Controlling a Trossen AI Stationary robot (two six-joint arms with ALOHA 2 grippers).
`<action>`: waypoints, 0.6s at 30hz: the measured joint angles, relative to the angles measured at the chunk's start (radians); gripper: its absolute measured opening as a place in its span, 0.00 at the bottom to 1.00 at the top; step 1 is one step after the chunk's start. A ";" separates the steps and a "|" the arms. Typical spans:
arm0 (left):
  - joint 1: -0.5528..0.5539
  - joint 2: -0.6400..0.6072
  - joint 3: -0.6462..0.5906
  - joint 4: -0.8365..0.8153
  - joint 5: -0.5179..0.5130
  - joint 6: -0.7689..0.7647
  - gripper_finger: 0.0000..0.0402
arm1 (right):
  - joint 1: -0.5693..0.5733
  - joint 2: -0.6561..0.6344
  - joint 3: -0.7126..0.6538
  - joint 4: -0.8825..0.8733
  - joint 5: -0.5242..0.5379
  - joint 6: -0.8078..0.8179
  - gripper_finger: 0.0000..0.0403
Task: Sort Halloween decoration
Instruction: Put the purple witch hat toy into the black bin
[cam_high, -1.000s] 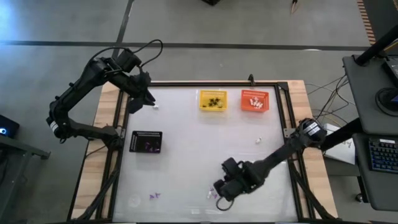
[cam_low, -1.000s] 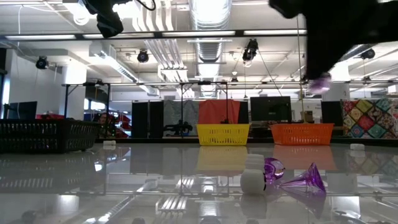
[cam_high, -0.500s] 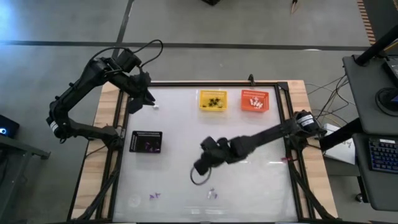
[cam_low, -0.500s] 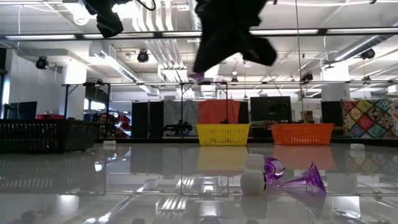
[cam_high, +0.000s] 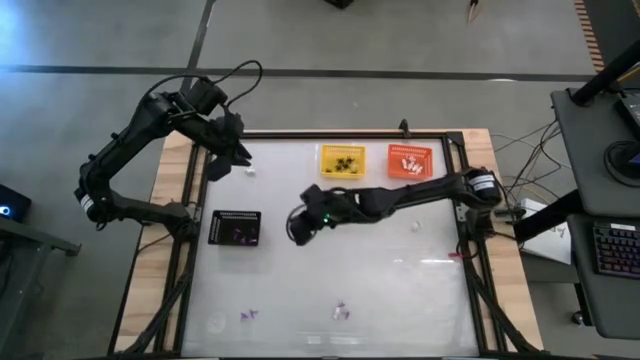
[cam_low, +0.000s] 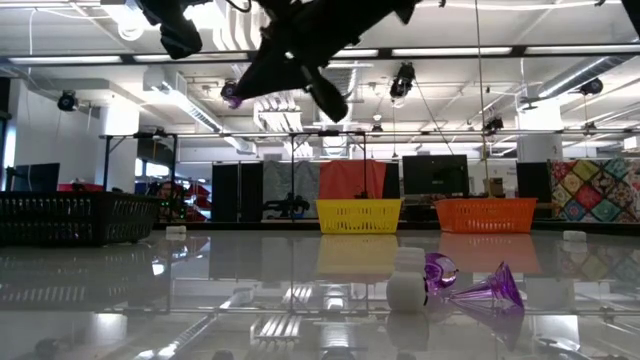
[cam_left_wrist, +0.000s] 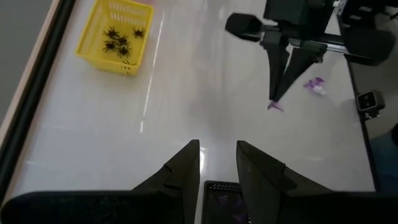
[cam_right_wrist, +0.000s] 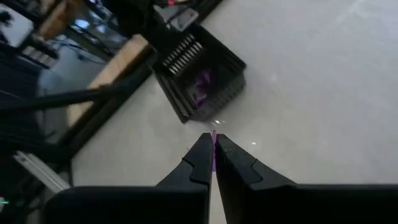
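Right wrist view: right claw (cam_right_wrist: 213, 149) pinching purple trinket (cam_right_wrist: 213, 144), no legible writing.

three baskets (cam_high: 342, 161), two arms (cam_high: 130, 150)

The table (cam_high: 420, 290) has a glossy white top inside a dark frame, with bare wood strips along both sides. Three mesh baskets sit directly on it — a yellow basket (cam_high: 342, 161) and an orange basket (cam_high: 410, 162) side by side near the far edge, and a black basket (cam_high: 235, 227) well apart at the left. Loose purple trinkets (cam_high: 342, 312) lie near the front edge — one more (cam_high: 248, 315) to their left — and a tiny white piece (cam_high: 416, 225) lies below the orange basket.
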 joint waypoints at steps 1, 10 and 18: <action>0.000 0.000 0.000 0.000 -0.007 0.001 0.22 | -0.013 0.010 0.000 0.026 -0.018 -0.001 0.02; 0.000 -0.001 0.000 0.000 -0.051 0.002 0.22 | -0.075 0.051 -0.002 0.165 -0.053 -0.017 0.02; 0.000 -0.003 0.000 0.001 -0.057 -0.002 0.22 | -0.103 0.114 0.017 0.325 -0.083 -0.003 0.02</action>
